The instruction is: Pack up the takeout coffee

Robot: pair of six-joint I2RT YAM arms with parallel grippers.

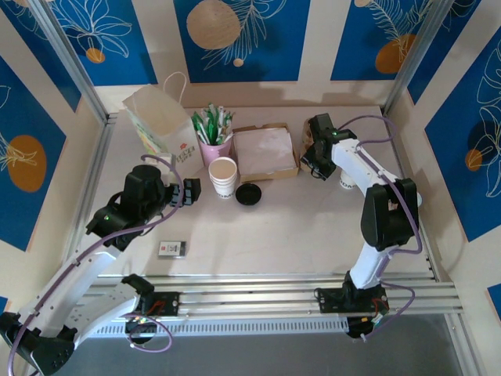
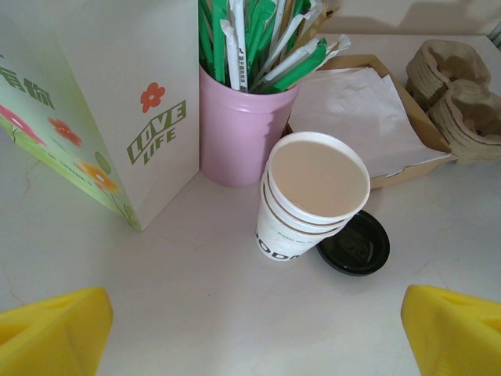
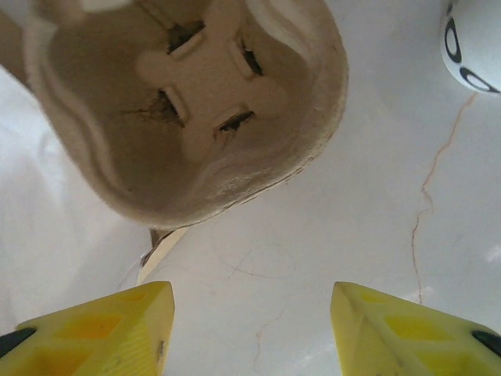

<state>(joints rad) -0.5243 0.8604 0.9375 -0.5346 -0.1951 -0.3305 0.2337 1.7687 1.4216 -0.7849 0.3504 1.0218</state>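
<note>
Far left, the left gripper (image 1: 192,190) hung with its jaws released and spread wide, nothing between them. They faced a glossy printed paper bag (image 2: 117,102), a smooth pink cup (image 2: 235,133) bristling with green-and-white wrapped sticks (image 2: 250,39), and a nested stack of lidless paper cups (image 2: 313,188). A round black plastic lid (image 2: 356,244) lay flat on the surface against the base of that stack.

Further right sat a shallow cardboard tray (image 2: 395,94) lined with crinkled white paper. Beyond it was a moulded pulp cup carrier (image 3: 196,102), rough and fibrous, its slotted well facing the right wrist camera.

The right gripper (image 3: 250,321) hovered over the marbled white surface just short of that carrier. Its jaws stood apart and gripped nothing.

The coffee cup (image 1: 346,182) stood on the surface beside the right arm, just right of the gripper and a little nearer the bases. In the wrist view it sat at the upper right corner (image 3: 473,47), off the line of the jaws. It was white paper with black lettering and looked upright, so its long axis ran vertical; the arm hid its top, so I cannot tell whether a lid was on it. The right arm was plainly the nearer one, and the left was well apart from the cup.
</note>
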